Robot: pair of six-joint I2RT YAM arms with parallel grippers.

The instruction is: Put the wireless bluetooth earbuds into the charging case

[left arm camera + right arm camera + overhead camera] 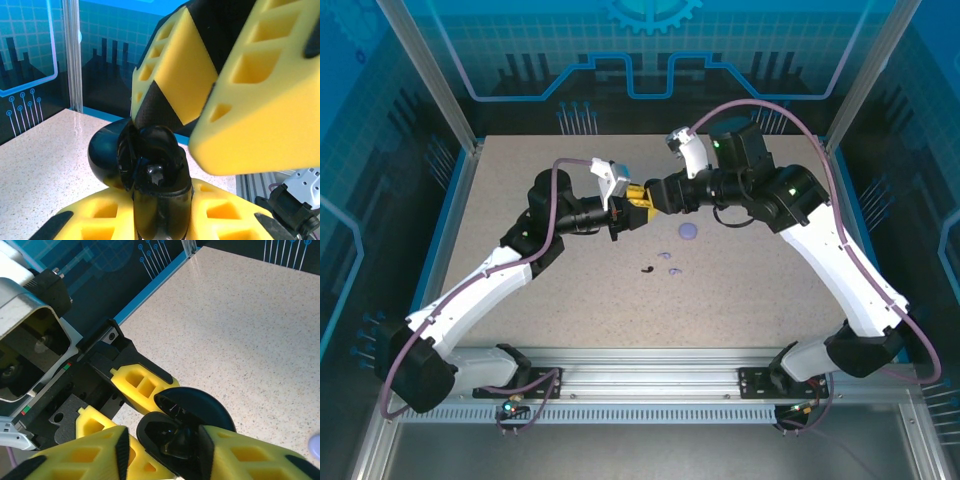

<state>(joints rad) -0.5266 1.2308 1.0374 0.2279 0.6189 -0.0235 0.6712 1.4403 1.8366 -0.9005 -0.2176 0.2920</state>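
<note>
Lying on the speckled table (520, 190) were one black stemmed earbud (647, 269), two pale lavender earbuds (665, 257) and one round lavender case (689, 231). The left gripper (625, 210) clamped one open glossy black case (150, 170). The right gripper (175, 450) met it tip-to-tip, perhaps pinching; I couldn't tell.

The left gripper (632, 210) and right gripper (650, 197) crowd together mid-surface (520, 170) at the black case (150, 170). Earbuds (667, 258) and a lavender case (689, 231) dot the near middle, and the left side offers passage.

Glossy black charging case (155, 170) open; lavender earbuds (667, 257) lie apart.
</note>
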